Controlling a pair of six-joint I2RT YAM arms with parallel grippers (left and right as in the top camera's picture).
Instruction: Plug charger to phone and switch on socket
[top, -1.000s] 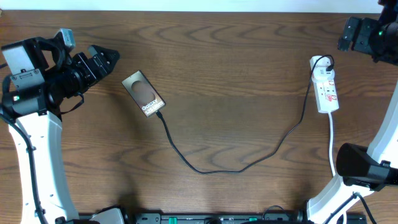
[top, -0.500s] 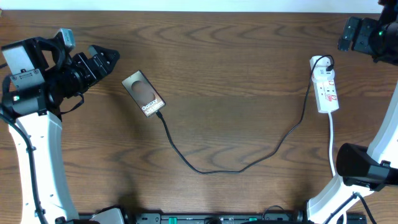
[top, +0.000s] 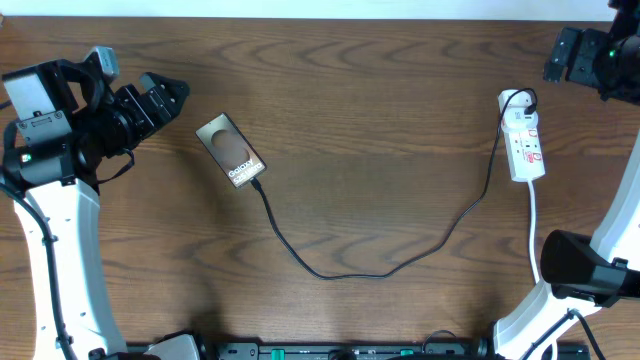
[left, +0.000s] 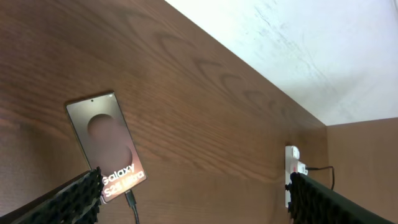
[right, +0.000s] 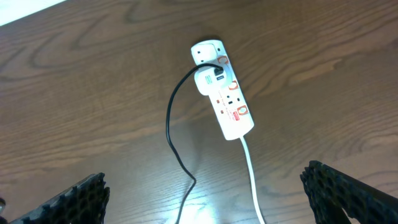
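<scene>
The phone (top: 231, 150) lies flat at the table's left, a dark-brown slab with white "Galaxy S25 Ultra" text; it also shows in the left wrist view (left: 106, 146). The charger cable (top: 330, 272) has its plug tip in the phone's lower end (left: 130, 199) and runs in a long curve to the socket (top: 524, 144), a white power strip at the right, seen in the right wrist view (right: 222, 98) with red switches. My left gripper (top: 170, 97) is open and empty, left of the phone. My right gripper (top: 560, 55) is open and empty, raised above the socket.
The socket's white lead (top: 534, 235) runs toward the table's front edge. The robot bases stand at the front left and front right. A white wall borders the table's far edge (left: 280, 43).
</scene>
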